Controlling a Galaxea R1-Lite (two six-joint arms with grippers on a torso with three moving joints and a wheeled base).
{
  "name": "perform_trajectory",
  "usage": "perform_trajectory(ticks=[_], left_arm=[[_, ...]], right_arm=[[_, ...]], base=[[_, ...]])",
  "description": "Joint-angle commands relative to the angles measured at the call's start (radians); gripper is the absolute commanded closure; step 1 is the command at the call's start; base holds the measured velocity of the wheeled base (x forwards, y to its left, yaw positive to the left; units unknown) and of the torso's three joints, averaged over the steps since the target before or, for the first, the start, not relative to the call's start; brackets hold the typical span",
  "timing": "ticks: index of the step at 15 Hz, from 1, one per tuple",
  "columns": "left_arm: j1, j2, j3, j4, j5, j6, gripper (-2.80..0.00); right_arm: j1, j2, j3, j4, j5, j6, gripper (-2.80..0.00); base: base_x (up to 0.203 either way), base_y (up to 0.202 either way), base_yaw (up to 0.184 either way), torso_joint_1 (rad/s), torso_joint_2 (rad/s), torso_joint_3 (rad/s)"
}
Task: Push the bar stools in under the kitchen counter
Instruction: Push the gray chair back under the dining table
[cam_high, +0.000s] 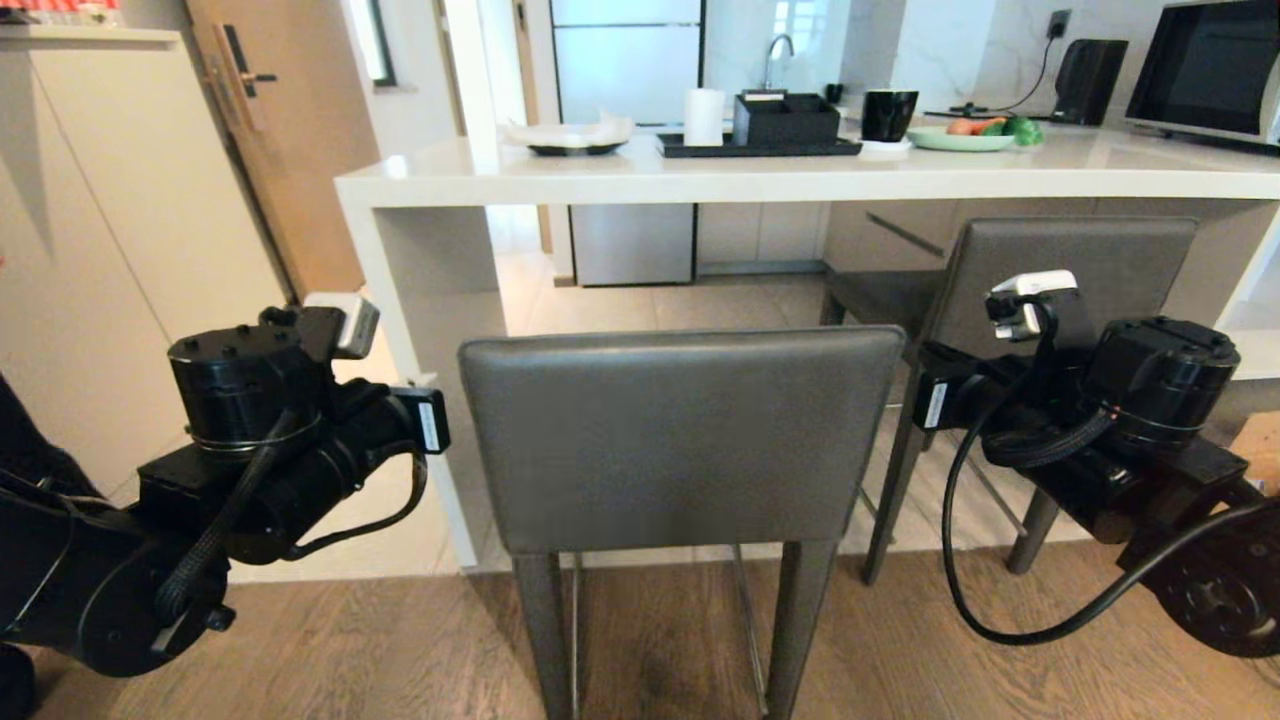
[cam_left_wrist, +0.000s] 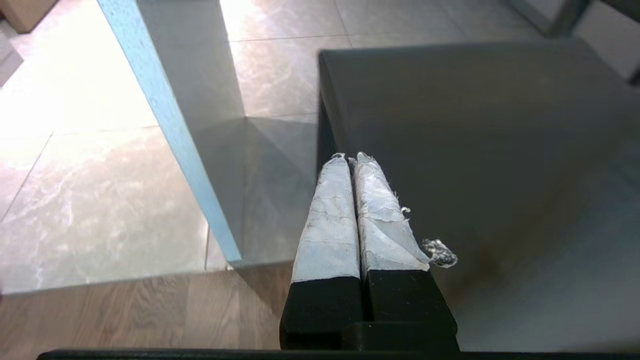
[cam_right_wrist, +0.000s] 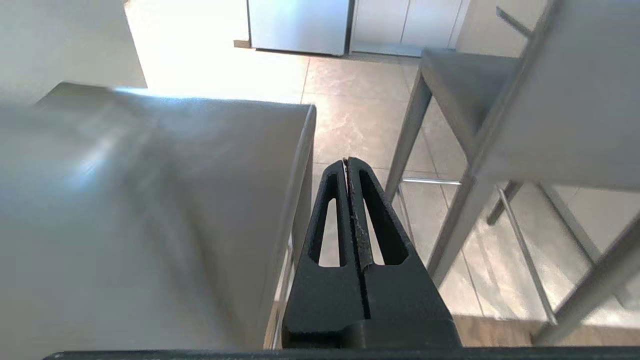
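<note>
Flanking the near stool (cam_high: 680, 440), I hold my left gripper (cam_left_wrist: 350, 159) beside its left edge and my right gripper (cam_right_wrist: 347, 162) beside its right edge, both with fingers pressed together and empty. That stool stands just outside the counter (cam_high: 800, 170); the second stool (cam_high: 1060, 270) sits farther in, at right.

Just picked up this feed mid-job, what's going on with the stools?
The robot faces the near bar stool, one arm at each side of its backrest. The left gripper and right gripper both have their jaws shut and hold nothing. This stool stands out from the kitchen counter, not yet pushed in. The second stool, to the right, sits closer to the counter.
</note>
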Motion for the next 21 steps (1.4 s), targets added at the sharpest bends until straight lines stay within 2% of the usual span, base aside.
perform_trajectory(ticks=[1, 6, 8, 10, 13, 14, 19, 21], left_arm=[[-0.001, -0.008, 0.004, -0.006, 0.002, -0.001, 0.00], [0.006, 0.014, 0.050, -0.006, 0.001, -0.006, 0.00], [0.008, 0.065, 0.070, -0.012, 0.001, -0.014, 0.00], [0.009, 0.136, 0.075, -0.088, 0.002, -0.013, 0.00], [0.011, 0.274, 0.076, -0.295, 0.012, 0.006, 0.00], [0.011, 0.300, 0.071, -0.323, 0.021, 0.013, 0.00], [0.024, 0.311, -0.002, -0.322, 0.023, 0.018, 0.00], [0.011, 0.309, -0.008, -0.327, 0.023, 0.019, 0.00]], right_arm=[[0.000, -0.012, 0.011, -0.006, -0.001, 0.000, 0.00], [-0.028, -0.021, 0.094, -0.013, 0.003, 0.002, 0.00], [-0.031, 0.002, 0.137, -0.068, 0.004, 0.020, 0.00], [-0.031, 0.054, 0.146, -0.101, 0.004, 0.020, 0.00], [-0.023, 0.133, 0.116, -0.173, 0.004, 0.013, 0.00], [-0.022, 0.142, 0.095, -0.176, 0.003, 0.013, 0.00], [-0.022, 0.171, 0.032, -0.174, 0.001, 0.010, 0.00], [-0.013, 0.171, 0.031, -0.174, 0.001, -0.018, 0.00]], base=[[0.141, 0.000, 0.002, 0.003, 0.00, 0.002], [0.014, 0.000, 0.001, 0.002, 0.00, -0.001], [0.000, 0.000, 0.000, 0.000, 0.00, 0.000], [0.000, 0.000, 0.000, 0.000, 0.00, 0.000], [0.000, 0.000, 0.000, 0.000, 0.00, 0.000], [0.000, 0.000, 0.000, 0.000, 0.00, 0.000], [0.000, 0.000, 0.000, 0.000, 0.00, 0.000], [0.000, 0.000, 0.000, 0.000, 0.00, 0.000]])
